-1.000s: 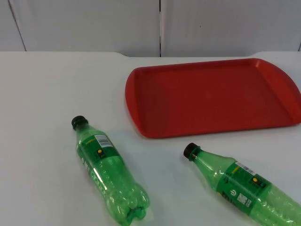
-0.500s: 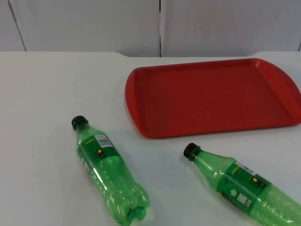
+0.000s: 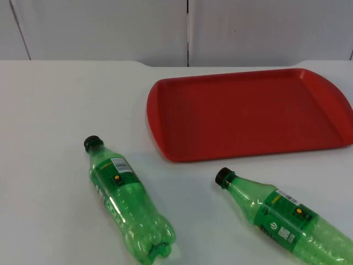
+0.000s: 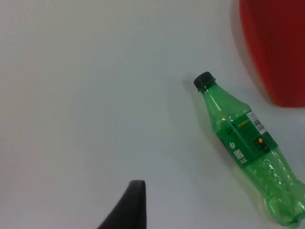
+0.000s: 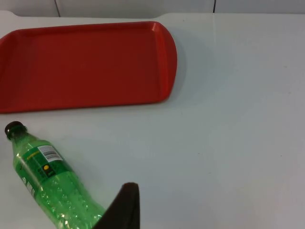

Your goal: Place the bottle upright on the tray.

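Observation:
Two green plastic bottles with black caps lie on their sides on the white table. The left bottle (image 3: pixel 126 206) (image 4: pixel 247 147) points its cap to the far left. The right bottle (image 3: pixel 281 221) (image 5: pixel 47 187) lies near the front right, with its cap toward the tray. The red tray (image 3: pixel 248 113) (image 5: pixel 86 62) (image 4: pixel 276 47) rests flat behind both bottles with nothing on it. My left gripper (image 4: pixel 129 207) hangs over bare table, apart from the left bottle. My right gripper (image 5: pixel 121 207) hangs beside the right bottle's base without touching it. My left arm is moving; my right arm waits.
The grey partition wall (image 3: pixel 187 30) closes off the far side of the table just behind the tray. Bare white table (image 3: pixel 49 110) spreads to the left of the tray and between the two bottles.

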Available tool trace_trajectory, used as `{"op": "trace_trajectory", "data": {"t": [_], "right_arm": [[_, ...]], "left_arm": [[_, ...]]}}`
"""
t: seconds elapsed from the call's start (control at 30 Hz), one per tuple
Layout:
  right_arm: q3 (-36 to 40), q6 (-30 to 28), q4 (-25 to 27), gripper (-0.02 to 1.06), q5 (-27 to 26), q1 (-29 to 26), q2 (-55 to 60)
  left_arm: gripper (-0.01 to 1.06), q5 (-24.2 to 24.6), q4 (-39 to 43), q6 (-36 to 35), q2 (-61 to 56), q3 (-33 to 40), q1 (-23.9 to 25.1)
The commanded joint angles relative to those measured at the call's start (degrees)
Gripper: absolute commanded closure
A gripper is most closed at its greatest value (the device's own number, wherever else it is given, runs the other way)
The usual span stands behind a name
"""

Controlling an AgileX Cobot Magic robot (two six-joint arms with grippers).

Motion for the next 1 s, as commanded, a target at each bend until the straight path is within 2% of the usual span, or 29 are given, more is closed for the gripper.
{"op": "trace_trajectory", "data": {"t": [0.0, 0.47, 0.7, 0.8, 0.97], "right_arm": [[0.16, -0.19, 0.21, -0.01, -0.24, -0.09, -0.14], [0.16, -0.19, 0.21, -0.01, -0.24, -0.09, -0.14], [0.16, -0.19, 0.21, -0.01, -0.24, -0.09, -0.14], [0.16, -0.19, 0.21, -0.01, -0.24, -0.09, -0.14], [0.16, -0.19, 0.21, -0.01, -0.24, -0.09, -0.14]], "left_arm": [[0.00, -1.68, -1.53, 0.34, 2.36, -0.32, 0.28], [0.00, -4.39, -4.31, 1.58, 13.87, -0.32, 0.28], [0.00, -3.91, -4.75, 1.58, 16.12, -0.32, 0.28], [0.00, -3.91, -7.96, 1.58, 17.87, -0.44, 0.28], [0.00, 0.36, -9.01, 1.58, 22.19, -4.21, -0.42]]}}
